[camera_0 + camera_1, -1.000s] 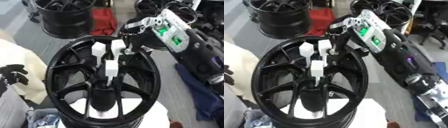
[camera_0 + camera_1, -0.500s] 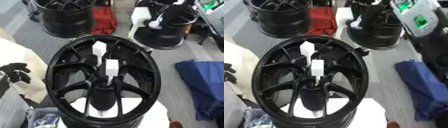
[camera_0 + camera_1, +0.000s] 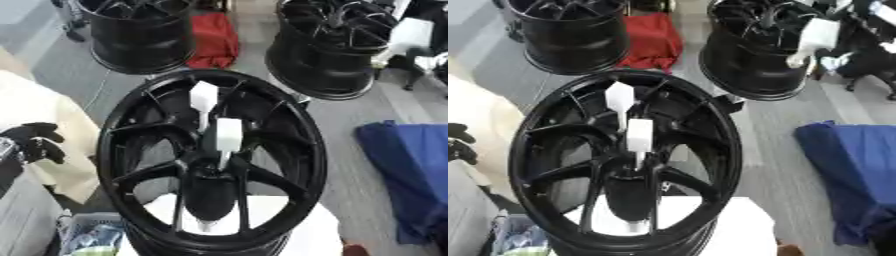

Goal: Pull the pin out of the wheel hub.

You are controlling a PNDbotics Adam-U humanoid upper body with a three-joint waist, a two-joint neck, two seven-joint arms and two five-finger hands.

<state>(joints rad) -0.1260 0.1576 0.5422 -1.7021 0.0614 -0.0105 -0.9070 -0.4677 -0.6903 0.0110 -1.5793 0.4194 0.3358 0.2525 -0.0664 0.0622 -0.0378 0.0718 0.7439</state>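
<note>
The right hand is clamped on a white pin (clear of the wheel hub).

wheel hub: glossy black all over, rim and spokes alike
pins: two white pins stand in its middle; a third white pin shows at the far right, in the right hand, which is black
left hand: black, at the left edge
far wheels: black
cloth between them: red
cloth at right: blue
floor: grey
surface under the hub: white
</note>
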